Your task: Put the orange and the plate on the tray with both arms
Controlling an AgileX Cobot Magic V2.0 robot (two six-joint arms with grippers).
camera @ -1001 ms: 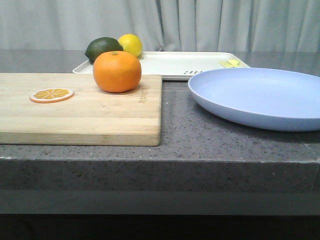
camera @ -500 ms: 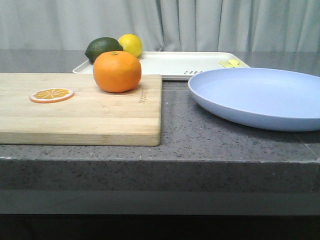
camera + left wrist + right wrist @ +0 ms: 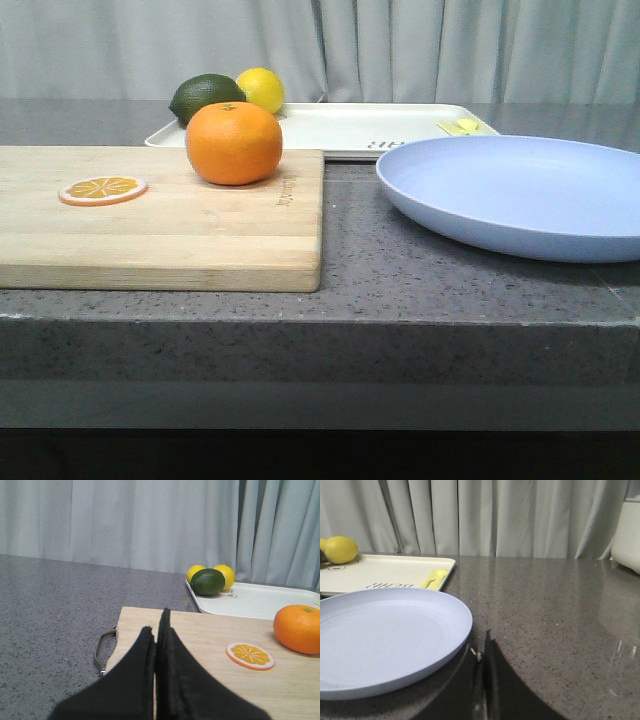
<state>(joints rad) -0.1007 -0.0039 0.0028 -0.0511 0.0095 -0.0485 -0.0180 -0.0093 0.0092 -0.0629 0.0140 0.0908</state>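
The orange point(image 3: 234, 143) sits on the far right part of a light wooden cutting board point(image 3: 180, 235); it also shows in the left wrist view point(image 3: 298, 628). The pale lavender-blue plate point(image 3: 520, 195) lies on the grey counter to the right; it also shows in the right wrist view point(image 3: 380, 637). The off-white tray point(image 3: 345, 128) lies behind both. My left gripper point(image 3: 157, 627) is shut and empty over the board's near end, well short of the orange. My right gripper point(image 3: 482, 647) is shut and empty beside the plate's rim. Neither gripper shows in the front view.
A dark green lime point(image 3: 206, 98) and a yellow lemon point(image 3: 261, 89) sit at the tray's far left corner. An orange slice point(image 3: 103, 189) lies on the board. A small yellow item point(image 3: 463, 126) lies on the tray's right end. A curtain hangs behind the counter.
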